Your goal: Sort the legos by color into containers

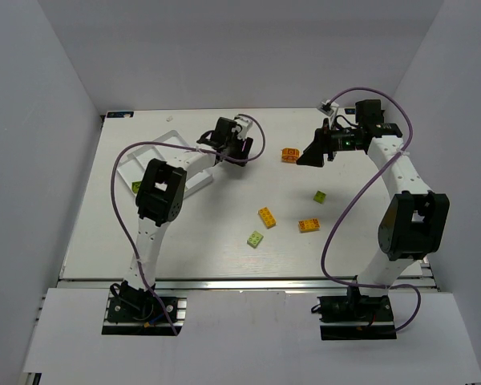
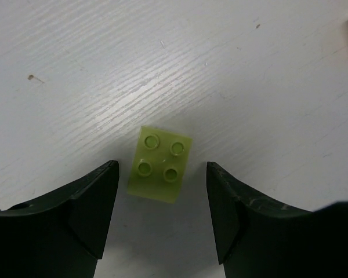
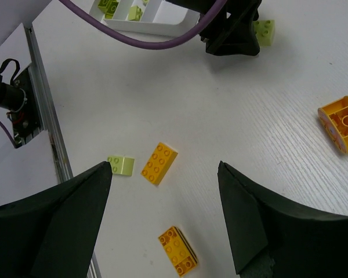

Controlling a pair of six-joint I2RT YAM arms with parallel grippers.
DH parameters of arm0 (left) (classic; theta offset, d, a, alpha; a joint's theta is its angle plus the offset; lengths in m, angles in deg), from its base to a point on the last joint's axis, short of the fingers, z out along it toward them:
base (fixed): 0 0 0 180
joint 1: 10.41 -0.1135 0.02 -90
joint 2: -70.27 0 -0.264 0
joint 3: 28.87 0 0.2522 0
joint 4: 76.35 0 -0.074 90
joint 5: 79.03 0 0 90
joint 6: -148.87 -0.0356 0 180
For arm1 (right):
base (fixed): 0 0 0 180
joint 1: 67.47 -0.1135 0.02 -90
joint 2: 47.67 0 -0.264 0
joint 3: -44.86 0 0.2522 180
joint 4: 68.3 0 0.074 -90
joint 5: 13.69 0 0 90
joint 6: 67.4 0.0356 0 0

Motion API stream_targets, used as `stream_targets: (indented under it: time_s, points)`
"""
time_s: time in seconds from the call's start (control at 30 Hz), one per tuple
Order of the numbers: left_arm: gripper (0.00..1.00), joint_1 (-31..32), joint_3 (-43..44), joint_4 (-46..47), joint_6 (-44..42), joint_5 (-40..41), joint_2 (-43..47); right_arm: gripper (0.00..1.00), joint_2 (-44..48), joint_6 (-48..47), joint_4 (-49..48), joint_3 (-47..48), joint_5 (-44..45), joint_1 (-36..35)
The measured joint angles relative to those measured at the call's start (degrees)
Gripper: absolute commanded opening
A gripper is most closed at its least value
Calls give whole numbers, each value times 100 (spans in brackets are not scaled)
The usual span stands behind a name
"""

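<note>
From above, the left tool (image 1: 232, 146) hangs low over the far side of the desk (image 1: 224, 265), just right of the white tray (image 1: 128, 164). A green brick (image 1: 136, 187) lies in the tray near its near-left corner. The right tool (image 1: 313, 152) points left, just beside an orange piece (image 1: 289, 154). Mid-desk lie a darker green brick (image 1: 320, 196), a long orange brick (image 1: 266, 216), a second orange brick (image 1: 309, 225) and a lime brick (image 1: 256, 239), all apart from one another.

The left wrist view shows the tool's fingers (image 2: 93, 208) spread apart. A four-stud brick (image 2: 160, 164), lime and studs up, sits on the desk between the tips, touching neither.

In the right wrist view that tool's fingers (image 3: 64, 220) stand wide, holding nothing. The orange piece lies at the right edge, hollow side showing. Lime pieces (image 3: 133, 13) lie in the tray at the top.
</note>
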Motion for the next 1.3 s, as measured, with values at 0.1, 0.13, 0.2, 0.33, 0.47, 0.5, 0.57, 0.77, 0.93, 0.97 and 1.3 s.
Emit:
stream_targets:
  time_s: [0.1, 0.13, 0.2, 0.33, 0.47, 0.5, 0.57, 0.77, 0.93, 0.97, 1.3]
  points:
    - [61, 72, 15, 28, -44, 140, -109, 79, -2, 0, 46, 9, 59, 0]
    - [57, 94, 35, 33, -57, 190, -127, 79, -13, 2, 85, 35, 66, 0]
    - [49, 151, 39, 107, -63, 313, -155, 79, -59, 2, 140, 122, 72, 0]
    - [35, 223, 31, 199, -39, 555, -166, 78, -144, -2, 212, 297, 81, 0]
    - [23, 247, -66, 409, 129, 673, -151, 74, -151, -17, 315, 321, 136, -2]
    - [21, 249, -127, 470, 177, 684, -118, 73, -151, -26, 332, 321, 166, -4]
    - [16, 234, -402, 577, 369, 695, 74, 66, -151, -50, 372, 321, 238, -15]
    - [10, 0, -1558, 688, 1233, 870, 1504, 37, -107, -195, 431, 140, 656, -151]
    - [10, -590, -2494, 673, 1926, 1167, 3154, 36, -105, -216, 444, -48, 898, -326]
    - [11, -728, -2662, 645, 2037, 1268, 3416, 38, -105, -219, 442, -94, 935, -358]
    - [13, -1534, -2802, -603, 2586, 2365, 3056, 55, -105, -297, 450, -225, 1318, -566]
